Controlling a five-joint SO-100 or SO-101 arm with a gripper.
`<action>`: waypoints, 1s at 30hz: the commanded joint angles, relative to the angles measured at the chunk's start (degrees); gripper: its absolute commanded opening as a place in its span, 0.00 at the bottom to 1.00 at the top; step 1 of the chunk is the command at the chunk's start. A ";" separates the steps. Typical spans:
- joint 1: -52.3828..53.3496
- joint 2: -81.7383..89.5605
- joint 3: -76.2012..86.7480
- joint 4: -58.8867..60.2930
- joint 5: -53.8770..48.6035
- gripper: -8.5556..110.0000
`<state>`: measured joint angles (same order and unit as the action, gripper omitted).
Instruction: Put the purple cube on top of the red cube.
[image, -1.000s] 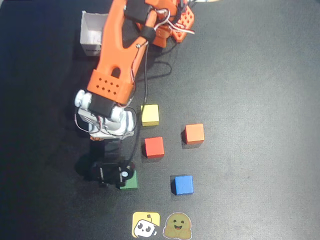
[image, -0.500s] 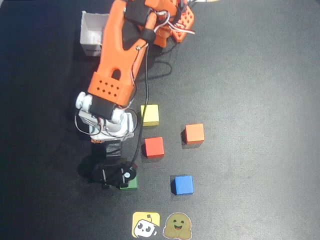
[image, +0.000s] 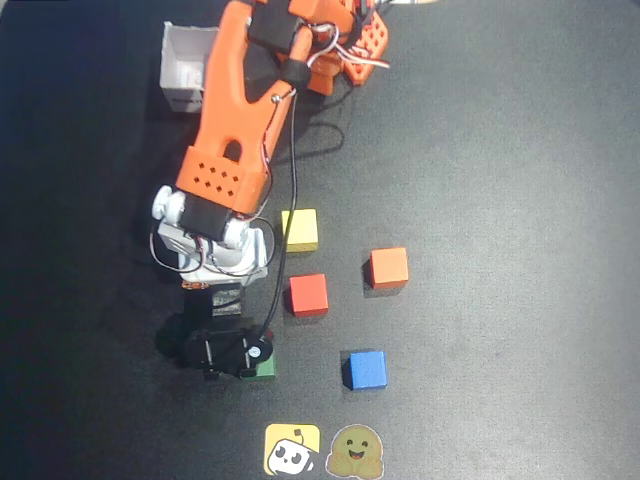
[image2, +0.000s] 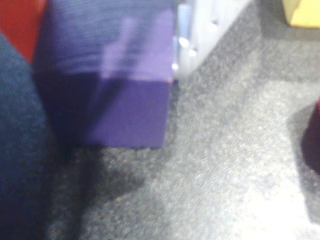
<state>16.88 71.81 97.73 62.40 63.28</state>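
Observation:
The purple cube (image2: 107, 85) fills the upper left of the wrist view, blurred, low over the grey mat. My gripper (image2: 102, 30) is shut on it, with the orange finger (image2: 17, 25) against its left side and the white finger (image2: 197, 30) against its right. In the overhead view the gripper (image: 222, 290) hides the purple cube. The red cube (image: 309, 295) sits on the mat to the right of the gripper, a short gap away. It shows as a dark red edge in the wrist view (image2: 312, 135).
A yellow cube (image: 300, 230) lies behind the red one, an orange cube (image: 388, 268) to its right and a blue cube (image: 367, 369) in front. A green cube (image: 266, 367) peeks out beside the black wrist part. A white box (image: 185, 65) stands top left.

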 joint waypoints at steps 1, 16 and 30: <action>0.35 0.44 -0.88 0.53 1.76 0.11; -3.08 10.37 -7.73 11.51 8.96 0.11; -15.29 24.61 4.31 8.35 20.30 0.11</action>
<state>3.25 91.93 101.34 72.16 82.00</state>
